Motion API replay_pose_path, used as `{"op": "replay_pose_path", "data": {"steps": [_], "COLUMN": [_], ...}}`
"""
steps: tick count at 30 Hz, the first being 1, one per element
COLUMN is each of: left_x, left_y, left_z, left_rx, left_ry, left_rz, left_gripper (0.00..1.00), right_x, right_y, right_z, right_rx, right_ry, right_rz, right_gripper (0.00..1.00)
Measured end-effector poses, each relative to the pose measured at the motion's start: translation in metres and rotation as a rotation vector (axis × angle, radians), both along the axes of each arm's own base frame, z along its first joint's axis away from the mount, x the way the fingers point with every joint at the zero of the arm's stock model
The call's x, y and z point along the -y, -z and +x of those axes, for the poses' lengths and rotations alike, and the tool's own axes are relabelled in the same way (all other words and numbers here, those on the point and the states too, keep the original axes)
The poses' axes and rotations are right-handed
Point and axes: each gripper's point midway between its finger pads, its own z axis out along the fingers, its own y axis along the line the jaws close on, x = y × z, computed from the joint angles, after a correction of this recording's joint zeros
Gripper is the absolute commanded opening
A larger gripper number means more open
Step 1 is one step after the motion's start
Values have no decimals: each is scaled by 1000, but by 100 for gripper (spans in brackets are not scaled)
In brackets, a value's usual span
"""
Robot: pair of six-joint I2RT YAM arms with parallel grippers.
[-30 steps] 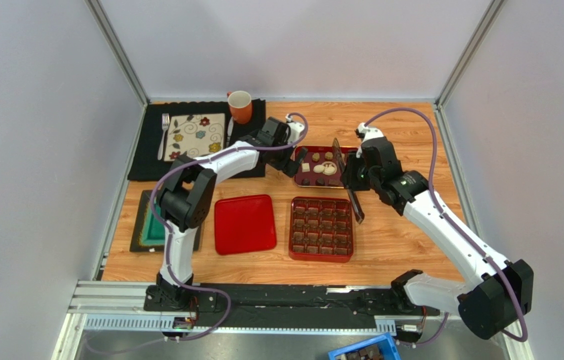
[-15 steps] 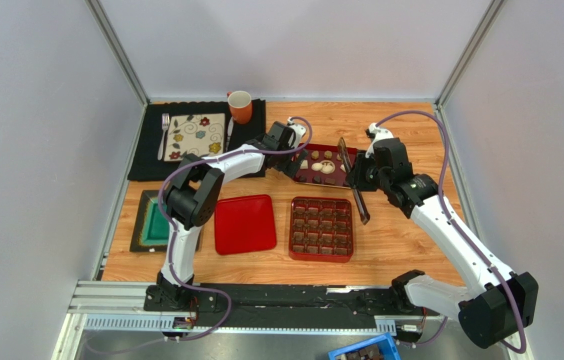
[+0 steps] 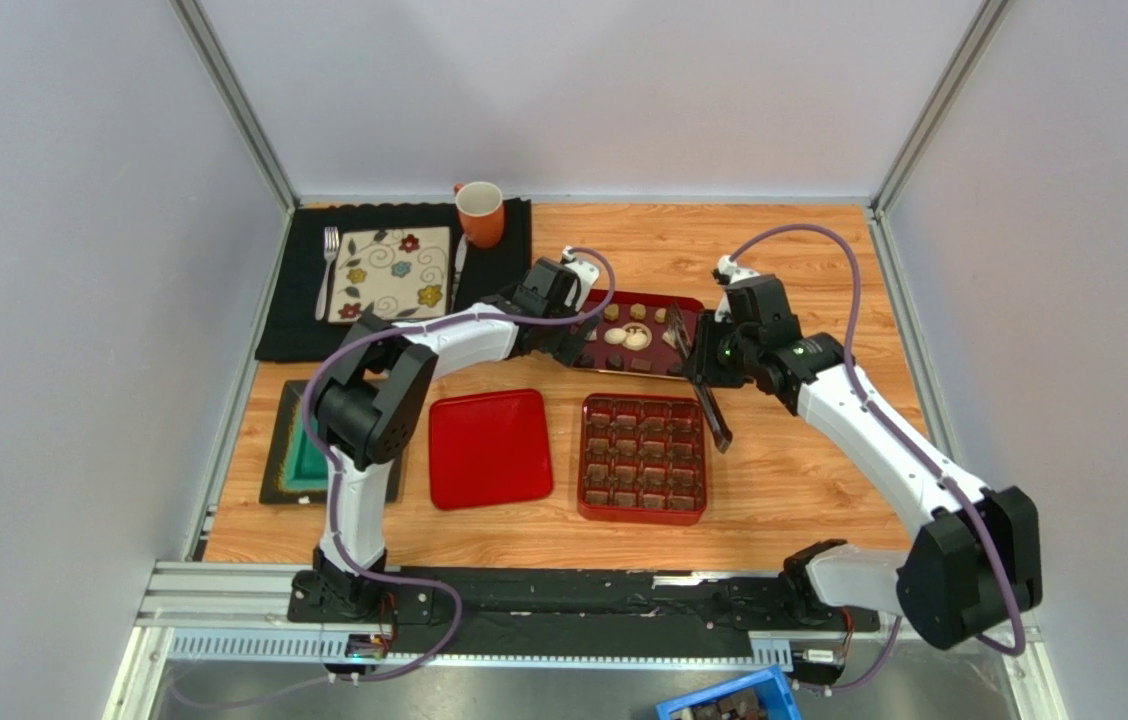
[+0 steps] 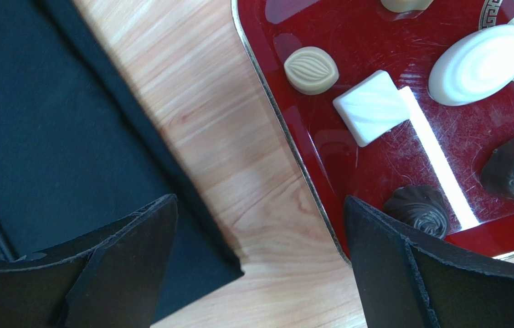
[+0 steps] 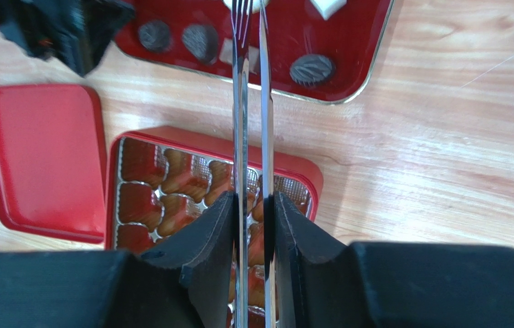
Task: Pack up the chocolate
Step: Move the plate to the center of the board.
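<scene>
Several small chocolates (image 3: 635,332), dark and white, lie on the dark red tray (image 3: 690,305). The left wrist view shows a cream oval (image 4: 311,70), a white square (image 4: 372,107), a white oval (image 4: 479,64) and a dark piece (image 4: 417,207). My left gripper (image 4: 260,260) is open and empty over the wood at the tray's left edge (image 3: 573,333). My right gripper (image 5: 253,212) is shut on metal tongs (image 5: 251,102), whose tips reach over the tray near a dark chocolate (image 5: 312,68). The red gridded box (image 3: 644,458) lies below the tongs (image 3: 708,405).
A red lid (image 3: 491,447) lies left of the box. A black mat (image 3: 300,323) at the back left carries a patterned plate (image 3: 393,273), a fork (image 3: 328,270) and an orange mug (image 3: 482,213). A green and black tray (image 3: 300,450) sits at the left edge.
My right arm swung a little right, then back left and away, keeping the tongs. My left gripper drew back slightly to the tray's left edge.
</scene>
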Motion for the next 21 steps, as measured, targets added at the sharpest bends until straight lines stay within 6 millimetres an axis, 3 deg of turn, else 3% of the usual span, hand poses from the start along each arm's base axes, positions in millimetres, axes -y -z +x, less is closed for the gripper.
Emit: {"op": "replay_pose_path", "data": {"steps": [5,11,17,21], "left_x": [-8,-14,-20,-37], "left_y": [-1,-16,-53,-97], "left_z": [-6,-11,-14,-10], "left_rx": [1,7,18,23], "left_ry": [-7,-13,-37,-78], "left_rz": [20,23,-58,-194], "left_gripper": [99,99,99,99], "right_x": [-10,-22,-40,-56], "right_y": [19,15,0,7], "right_z": [5,18,39,44], "right_rx": [-81,-89,-49,-70], "right_ry": [-30,-69,-133,-183], "right_rz": [0,17,15,-5], "right_gripper": [31,34,38,40]}}
